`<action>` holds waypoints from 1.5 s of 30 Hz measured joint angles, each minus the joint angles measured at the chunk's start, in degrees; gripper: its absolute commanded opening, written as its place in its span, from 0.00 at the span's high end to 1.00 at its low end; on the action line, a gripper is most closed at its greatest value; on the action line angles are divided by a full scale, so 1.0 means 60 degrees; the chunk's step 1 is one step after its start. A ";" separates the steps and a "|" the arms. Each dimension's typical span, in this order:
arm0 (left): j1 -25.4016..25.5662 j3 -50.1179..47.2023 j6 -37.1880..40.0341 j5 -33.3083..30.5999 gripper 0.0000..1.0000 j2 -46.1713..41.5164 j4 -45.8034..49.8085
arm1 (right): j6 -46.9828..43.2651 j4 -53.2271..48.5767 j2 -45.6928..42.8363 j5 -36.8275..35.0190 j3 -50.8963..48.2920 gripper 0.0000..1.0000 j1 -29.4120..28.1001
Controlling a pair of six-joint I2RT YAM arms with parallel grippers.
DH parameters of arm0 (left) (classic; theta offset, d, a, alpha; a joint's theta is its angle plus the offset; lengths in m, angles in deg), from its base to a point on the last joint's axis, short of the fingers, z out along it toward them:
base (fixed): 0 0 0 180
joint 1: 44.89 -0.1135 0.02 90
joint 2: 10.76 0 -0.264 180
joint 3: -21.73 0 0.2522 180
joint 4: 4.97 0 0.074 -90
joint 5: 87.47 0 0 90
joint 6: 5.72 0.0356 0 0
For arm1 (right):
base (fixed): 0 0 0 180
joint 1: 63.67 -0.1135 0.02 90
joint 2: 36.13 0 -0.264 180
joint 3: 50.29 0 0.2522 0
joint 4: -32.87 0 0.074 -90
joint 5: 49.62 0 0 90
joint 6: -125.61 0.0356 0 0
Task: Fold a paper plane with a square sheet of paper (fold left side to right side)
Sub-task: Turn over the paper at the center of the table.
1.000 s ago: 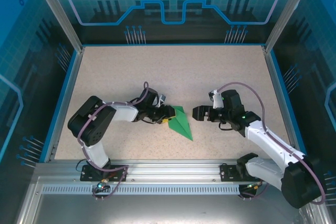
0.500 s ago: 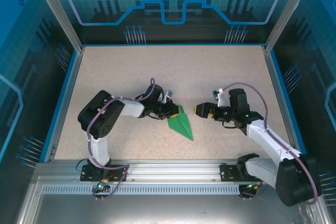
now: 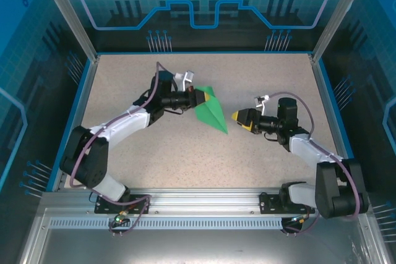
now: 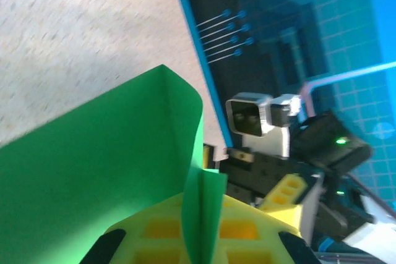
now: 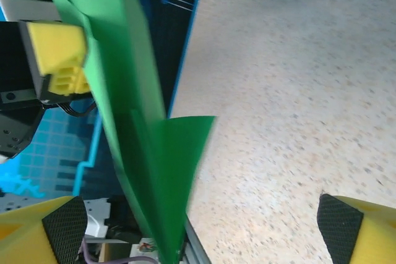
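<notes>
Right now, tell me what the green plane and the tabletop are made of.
The paper plane looks like thin matte green paper, judging by its sharp creases and curling free edge. The table is a hard, beige, speckled surface, probably laminate; it has a low sheen, but the exact material is unclear.

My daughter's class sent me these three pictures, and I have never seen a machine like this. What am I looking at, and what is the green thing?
Two robot arms are bolted at the near edge of a speckled table; each ends in a two-finger gripper. The wide picture comes from a fixed camera above and behind them. The other two come from cameras on the wrists, looking along their own yellow fingers. The green thing is a paper plane, a sheet folded into a slim dart. The left gripper is shut on its blunt end. The right gripper is open, facing the plane without touching it.
</notes>
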 measured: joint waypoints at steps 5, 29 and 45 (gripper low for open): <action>-0.0004 0.0382 0.0131 0.0266 0.97 -0.0091 0.0127 | 0.1042 0.1588 0.0262 0.0448 0.0007 0.01 -0.0124; -0.0004 0.0474 -0.0131 0.1020 0.95 0.0055 -0.0062 | 0.2200 0.2728 0.1180 0.0550 0.1144 0.56 -0.2055; -0.0379 0.0135 0.1253 -0.0164 0.43 -0.0954 0.2175 | -0.2095 -0.3931 -0.0098 -0.1730 0.2736 0.93 -0.2320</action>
